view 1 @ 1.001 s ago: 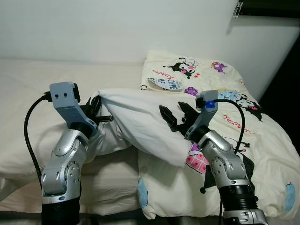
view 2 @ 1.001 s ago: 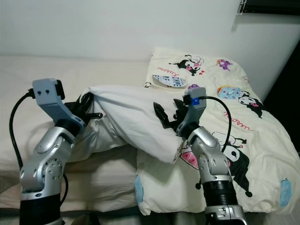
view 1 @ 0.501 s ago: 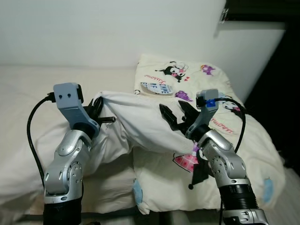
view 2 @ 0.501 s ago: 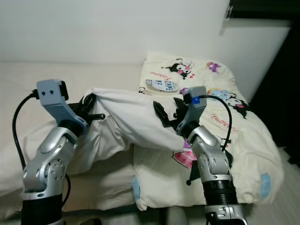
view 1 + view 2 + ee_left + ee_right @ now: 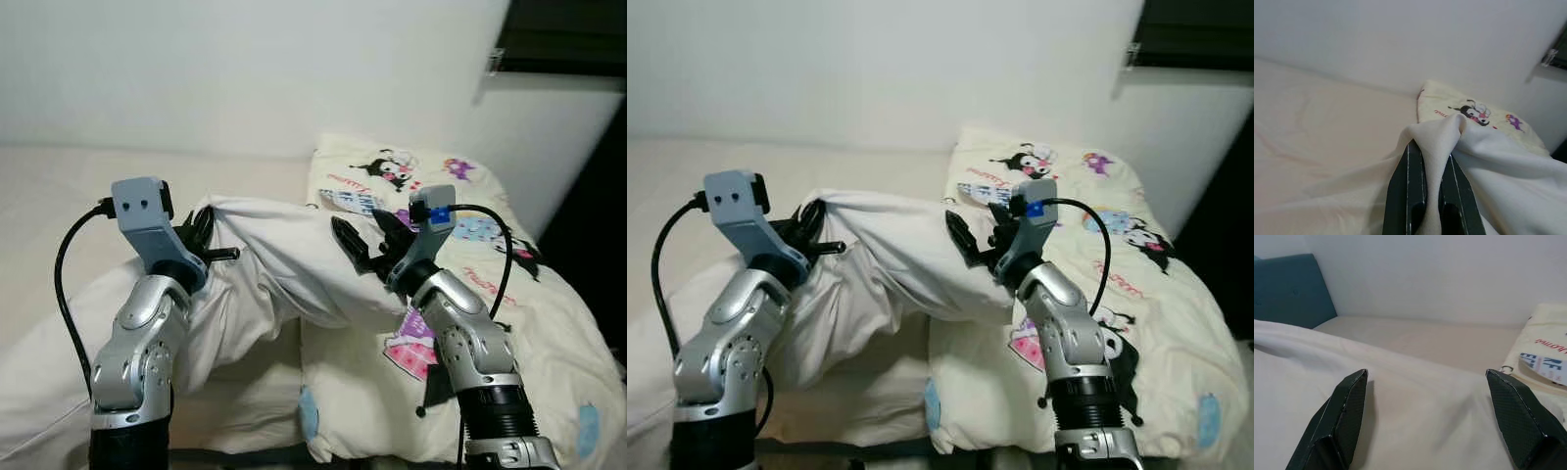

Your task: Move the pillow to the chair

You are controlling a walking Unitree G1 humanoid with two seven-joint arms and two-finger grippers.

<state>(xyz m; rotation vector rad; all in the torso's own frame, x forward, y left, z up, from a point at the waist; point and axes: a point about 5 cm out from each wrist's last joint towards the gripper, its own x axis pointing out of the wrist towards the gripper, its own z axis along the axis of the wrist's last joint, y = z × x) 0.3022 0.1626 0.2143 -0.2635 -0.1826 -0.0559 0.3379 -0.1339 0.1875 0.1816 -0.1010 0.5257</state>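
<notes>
A bed [image 5: 59, 196] with a plain cream sheet fills the left and centre of the head views, running back to a bare white wall [image 5: 245, 69] across the top. On the right half lies a cream quilt [image 5: 549, 333] printed with cartoon figures in black, pink and purple, bunched toward the lower right. Near its upper end, right of centre, sits a small patch with blue lettering [image 5: 977, 190]. A dark opening [image 5: 598, 196] borders the right edge. In the right wrist view, a teal headboard [image 5: 1288, 286] occupies the upper left corner.
</notes>
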